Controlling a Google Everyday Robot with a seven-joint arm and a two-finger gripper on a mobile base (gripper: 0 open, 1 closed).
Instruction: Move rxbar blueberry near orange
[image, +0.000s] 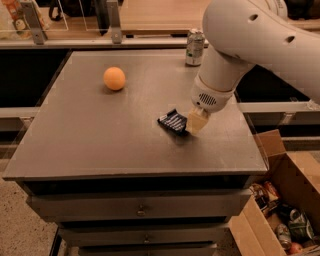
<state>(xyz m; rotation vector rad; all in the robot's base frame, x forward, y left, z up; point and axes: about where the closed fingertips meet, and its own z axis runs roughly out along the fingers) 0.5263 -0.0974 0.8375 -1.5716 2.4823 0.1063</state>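
Gripper (196, 121), tan-tipped, down at right end of snack bar (173, 122); closed. Bar tilted in the grip, dark blue wrapper, pale print lines, right of centre over matte grey table (100, 145). Round smooth orange (114, 78) well apart, far-left. Silver can (195, 47) at back edge.

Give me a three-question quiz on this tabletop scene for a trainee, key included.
1. True or false: the orange touches the rxbar blueberry.
2. Fill in: the silver can stands near the table's ___ edge.
3. Where is the gripper? A) directly above the orange B) at the bar's end farther from the orange C) above the can
Key: 1 false; 2 far; 3 B.
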